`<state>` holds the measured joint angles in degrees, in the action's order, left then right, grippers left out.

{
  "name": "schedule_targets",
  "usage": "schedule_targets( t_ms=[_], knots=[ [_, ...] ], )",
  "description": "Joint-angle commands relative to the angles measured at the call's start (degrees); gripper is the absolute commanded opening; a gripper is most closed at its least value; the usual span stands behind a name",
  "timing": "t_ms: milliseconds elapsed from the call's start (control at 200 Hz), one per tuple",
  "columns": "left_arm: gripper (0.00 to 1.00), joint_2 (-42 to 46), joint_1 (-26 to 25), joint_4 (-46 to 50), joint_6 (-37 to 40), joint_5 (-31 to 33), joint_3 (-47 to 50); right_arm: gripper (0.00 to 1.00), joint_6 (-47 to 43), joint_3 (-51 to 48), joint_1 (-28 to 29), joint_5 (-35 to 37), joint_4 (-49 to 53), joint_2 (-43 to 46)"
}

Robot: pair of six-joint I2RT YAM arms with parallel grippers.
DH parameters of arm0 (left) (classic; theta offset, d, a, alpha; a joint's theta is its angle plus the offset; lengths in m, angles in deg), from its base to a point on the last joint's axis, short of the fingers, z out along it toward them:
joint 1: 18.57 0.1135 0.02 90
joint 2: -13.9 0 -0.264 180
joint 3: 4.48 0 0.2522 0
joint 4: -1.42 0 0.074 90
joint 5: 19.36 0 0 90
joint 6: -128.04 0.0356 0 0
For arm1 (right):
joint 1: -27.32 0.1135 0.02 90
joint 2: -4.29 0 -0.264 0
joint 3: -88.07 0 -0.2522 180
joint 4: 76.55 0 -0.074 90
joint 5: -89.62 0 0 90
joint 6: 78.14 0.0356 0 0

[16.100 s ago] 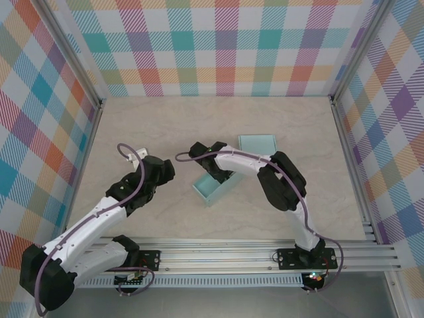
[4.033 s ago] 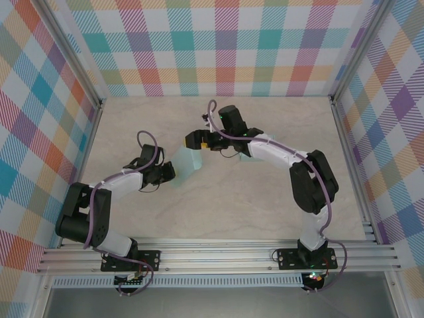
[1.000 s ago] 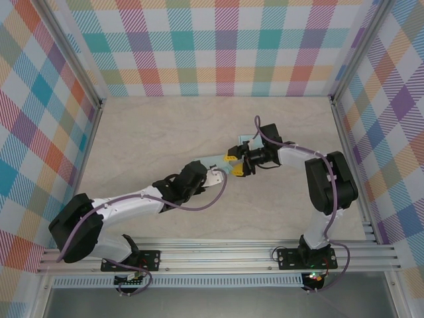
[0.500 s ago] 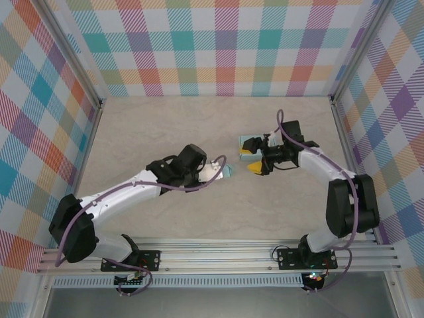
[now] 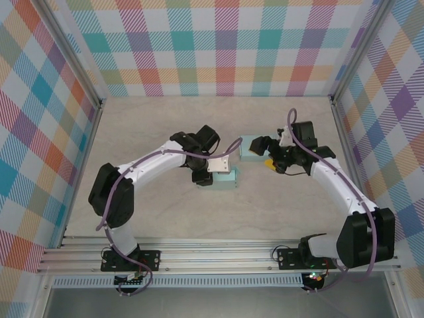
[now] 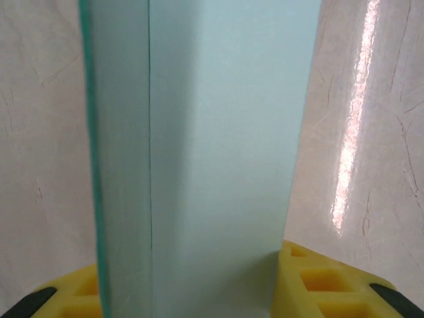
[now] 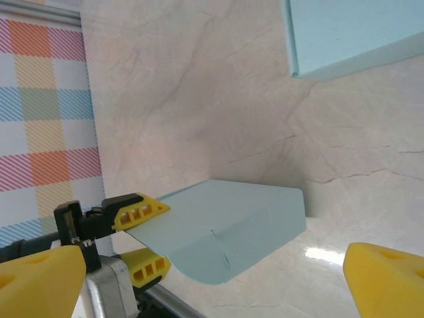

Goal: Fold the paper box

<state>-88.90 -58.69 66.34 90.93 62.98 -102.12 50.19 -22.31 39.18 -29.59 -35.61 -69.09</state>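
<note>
Pale marble-look surface, boxed in on 3 sides by plaid walls, w/ a teal lid lying flat right of ctr; all positions below are given from that lid. Left arm curves in from the lid's near-left side; right arm bends in from the lid's right.

Paper box, same pale teal, sits just off the lid's near-left corner; it is close beside the lid, but the right wrist view shows a strip of bare surface btwn the two. Can't tell whether the box rests on the surface or hangs slightly above it. From the lid's side the box shows a flat top panel, and a rounded flap w/ a short slit on the side away from the lid.

Left claw is clenched on the paper box; in the left wrist view a box wall runs straight up the frame btwn the yellow fingers, one pad on each face. Right claw hangs over the near-right part of the lid, released, jaws spread wide, touching neither teal piece; its fingertips sit at the bottom corners of the right wrist view.
</note>
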Motion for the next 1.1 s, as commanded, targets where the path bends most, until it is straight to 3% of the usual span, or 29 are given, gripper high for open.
schedule_targets(
  t_ms=[0,105,380,485,595,665,855,1095],
  knots=[
    [0.49,-2.9,0.6,2.6,2.2,-1.2,-2.4,1.00,-3.6,-1.5,0.3,3.7,2.2,2.4],
    [0.66,-2.9,0.6,1.0,2.1,-0.9,-2.9,1.00,-5.3,-2.3,0.4,5.0,2.1,4.2],
    [0.83,4.0,0.6,-5.0,0.1,-1.1,-2.0,1.00,-10.5,-3.2,2.6,11.0,2.1,6.6],
    [0.84,10.1,0.7,-9.1,-2.4,-1.8,1.0,1.00,-13.4,-2.8,5.9,16.3,2.3,7.4],
    [0.82,17.2,2.2,-14.3,-10.3,-0.5,5.9,1.00,-16.8,-1.2,12.2,26.7,4.4,7.6],
    [0.77,21.9,4.3,-18.6,-17.8,1.6,10.6,0.92,-18.2,-0.6,15.7,30.7,4.8,7.3],
    [0.70,34.1,9.4,-30.7,-31.3,4.8,27.0,0.72,-20.9,0.4,19.5,29.8,3.1,5.4],
    [0.68,37.3,10.2,-37.6,-33.6,3.7,35.1,0.55,-23.5,4.1,22.3,27.5,5.7,-0.6]
  ],
)
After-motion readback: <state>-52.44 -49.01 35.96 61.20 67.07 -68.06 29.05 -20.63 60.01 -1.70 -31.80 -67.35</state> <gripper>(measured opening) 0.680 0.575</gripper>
